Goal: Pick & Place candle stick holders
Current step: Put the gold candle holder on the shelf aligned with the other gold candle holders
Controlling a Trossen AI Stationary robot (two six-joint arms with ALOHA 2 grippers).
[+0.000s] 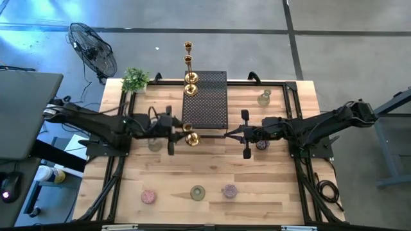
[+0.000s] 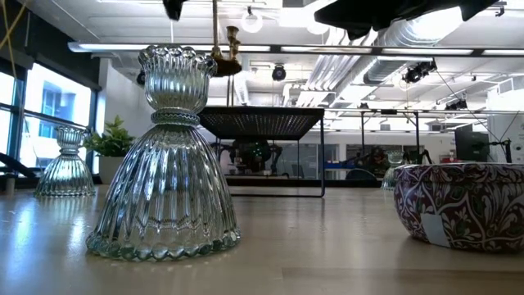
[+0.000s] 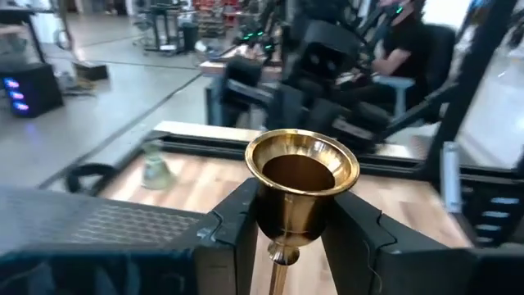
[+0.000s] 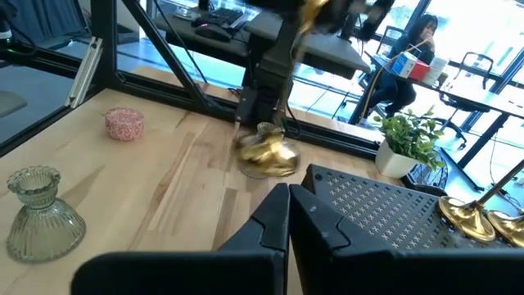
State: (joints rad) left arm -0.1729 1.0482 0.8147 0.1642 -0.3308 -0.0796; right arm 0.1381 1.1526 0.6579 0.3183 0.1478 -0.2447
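My left gripper [image 1: 182,133] is shut on a shiny gold candlestick [image 1: 191,135] just near of the black perforated box [image 1: 205,99]. Two more gold candlesticks [image 1: 189,76] stand on their round bases at the box's far end. My right gripper [image 4: 288,215] is shut and empty, right of the held candlestick and pointing at it. Glass holders stand on the table: a clear one [image 1: 263,98] at far right, one [image 1: 154,145] under my left arm, a purple one [image 1: 261,145] under my right arm, and pink [image 1: 149,196], clear-green [image 1: 197,192] and purple [image 1: 230,190] ones in a near row. My left gripper pinches the gold candlestick's cup [image 3: 301,201] at its top end between the two fingers [image 3: 237,221], one on each side. The fingers come level from the table's left. The candlestick stands upright, its stem and base [image 4: 266,157] below; whether the base touches the table I cannot tell.
A small green potted plant [image 1: 135,79] stands at the far left corner. The black frame rails [image 1: 289,90] run along the table's edges. A person sits beyond the table [image 4: 419,37]. In the low view the clear-green holder [image 2: 168,156] and purple cup [image 2: 463,201] stand close.
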